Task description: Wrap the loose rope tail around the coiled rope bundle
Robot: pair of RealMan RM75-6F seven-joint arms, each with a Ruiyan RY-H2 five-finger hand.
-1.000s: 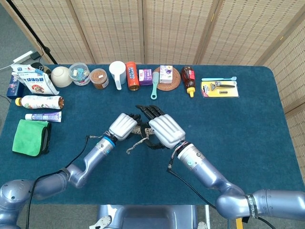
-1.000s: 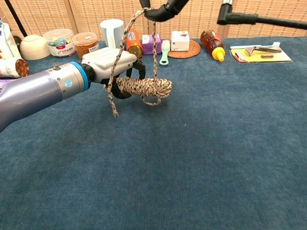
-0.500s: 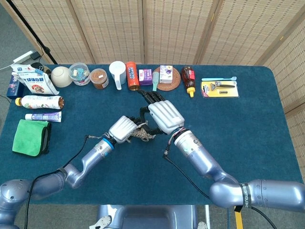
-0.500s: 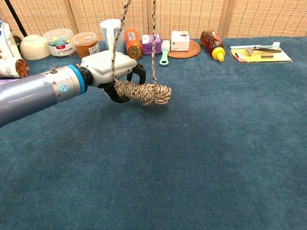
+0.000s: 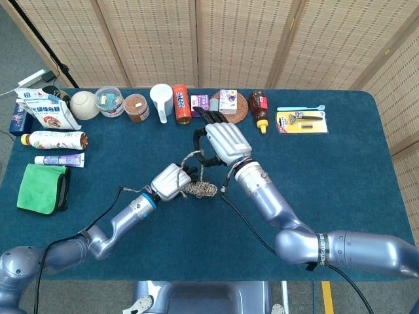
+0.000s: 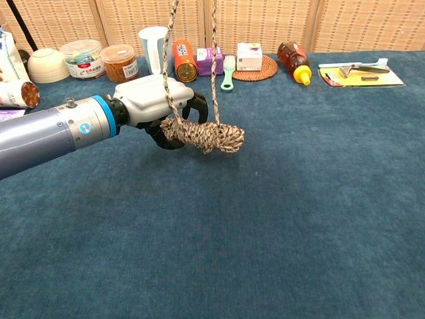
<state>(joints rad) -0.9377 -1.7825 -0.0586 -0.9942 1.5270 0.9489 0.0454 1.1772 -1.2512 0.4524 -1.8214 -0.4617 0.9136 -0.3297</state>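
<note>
My left hand [image 5: 169, 182] [image 6: 156, 109] grips one end of the coiled rope bundle [image 6: 207, 135] [image 5: 200, 190], holding it level above the blue table [image 5: 340, 190]. The rope tail [image 6: 213, 60] [image 5: 191, 159] rises from the bundle in two strands and runs out of the top of the chest view. In the head view my right hand [image 5: 222, 140] is raised beyond the bundle and holds the tail's loop. The chest view does not show the right hand.
A row of items lines the table's far edge: a bowl [image 5: 84, 104], jars [image 5: 135, 107], a white cup [image 5: 161, 98], an orange can [image 5: 182, 103], a brush [image 5: 213, 121], a sauce bottle [image 5: 259, 108] and a razor pack [image 5: 301, 122]. A green cloth [image 5: 42, 187] lies at left.
My right hand rose and moved toward the far edge, pulling the tail taut upward. The left hand with the bundle shifted slightly right and nearer me. The dangling tail end no longer hangs below the bundle.
</note>
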